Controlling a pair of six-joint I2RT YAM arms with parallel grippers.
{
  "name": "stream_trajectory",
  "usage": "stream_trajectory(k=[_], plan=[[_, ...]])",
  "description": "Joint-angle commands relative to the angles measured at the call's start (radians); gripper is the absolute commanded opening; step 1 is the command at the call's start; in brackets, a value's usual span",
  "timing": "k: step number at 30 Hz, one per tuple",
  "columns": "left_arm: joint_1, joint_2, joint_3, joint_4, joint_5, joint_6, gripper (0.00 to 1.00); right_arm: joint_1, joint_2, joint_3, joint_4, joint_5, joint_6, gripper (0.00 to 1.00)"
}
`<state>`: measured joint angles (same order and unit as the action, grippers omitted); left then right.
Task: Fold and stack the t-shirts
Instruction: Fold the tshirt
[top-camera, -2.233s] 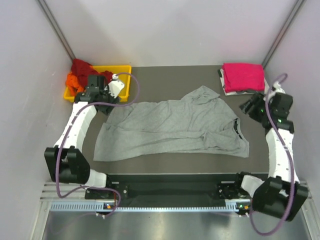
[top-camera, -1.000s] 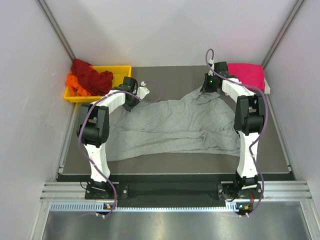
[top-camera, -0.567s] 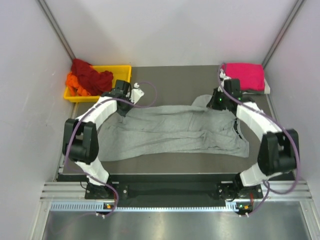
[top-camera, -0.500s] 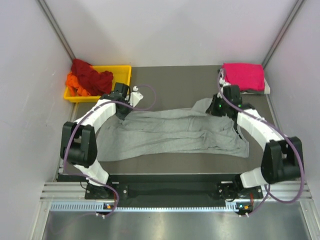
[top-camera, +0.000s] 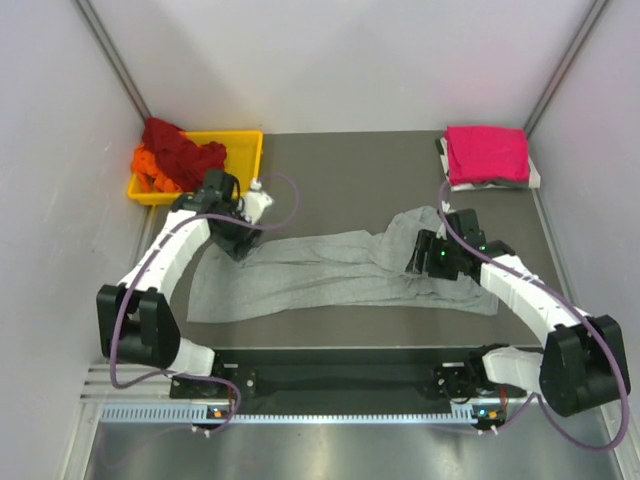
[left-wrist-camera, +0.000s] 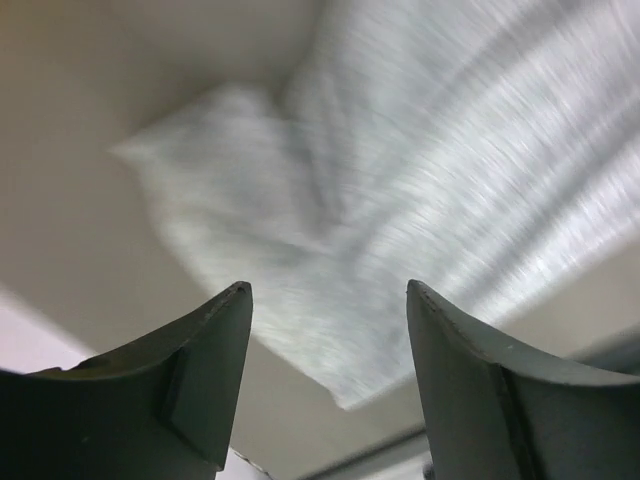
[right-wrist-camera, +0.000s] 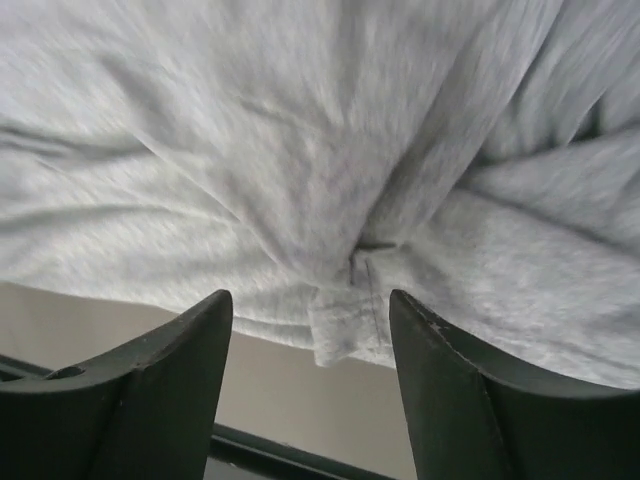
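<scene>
The light heather-grey t-shirt (top-camera: 320, 270) lies across the middle of the table as a long, narrow, rumpled band. My left gripper (top-camera: 233, 240) is over its far left end, open and empty. The left wrist view shows the open jaws (left-wrist-camera: 330, 300) above a blurred corner of the grey cloth (left-wrist-camera: 430, 180). My right gripper (top-camera: 422, 255) is over the shirt's right part, open and empty. The right wrist view shows its jaws (right-wrist-camera: 310, 310) above bunched grey folds and a hem (right-wrist-camera: 250, 120). A folded magenta-pink t-shirt (top-camera: 487, 153) lies at the far right.
A yellow tray (top-camera: 243, 148) stands at the far left and holds the dark red t-shirt (top-camera: 180, 145) and the orange one (top-camera: 150, 165). A white and dark folded cloth (top-camera: 470, 183) lies under the pink shirt. Grey walls close in both sides and the back.
Both grippers moved from the shirt's far edge toward the near side, bringing that edge over the shirt. The grey shirt went from spread wide to a narrower band. Both jaws now stand open.
</scene>
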<state>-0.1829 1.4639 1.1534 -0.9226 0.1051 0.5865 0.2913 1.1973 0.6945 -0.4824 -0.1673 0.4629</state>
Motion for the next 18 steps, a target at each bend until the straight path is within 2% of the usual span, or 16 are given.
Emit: stream_trajectory(k=[1,4,9,14,18], plan=[[0.053,-0.016,0.078,0.188,-0.083,-0.106,0.69,-0.029,-0.076,0.135,-0.024,0.071,-0.046,0.64],[0.054,0.094,0.109,0.264,-0.2,-0.2,0.68,-0.105,-0.004,0.209,-0.001,0.072,-0.087,0.58],[0.056,0.283,0.209,0.251,-0.258,-0.26,0.66,-0.214,0.154,0.299,0.088,0.029,-0.139,0.46],[0.106,0.387,0.221,0.231,-0.242,-0.271,0.67,-0.227,0.35,0.399,0.113,0.014,-0.174,0.47],[0.141,0.362,0.169,0.217,-0.177,-0.266,0.64,-0.224,0.456,0.435,0.12,0.0,-0.182,0.48]])
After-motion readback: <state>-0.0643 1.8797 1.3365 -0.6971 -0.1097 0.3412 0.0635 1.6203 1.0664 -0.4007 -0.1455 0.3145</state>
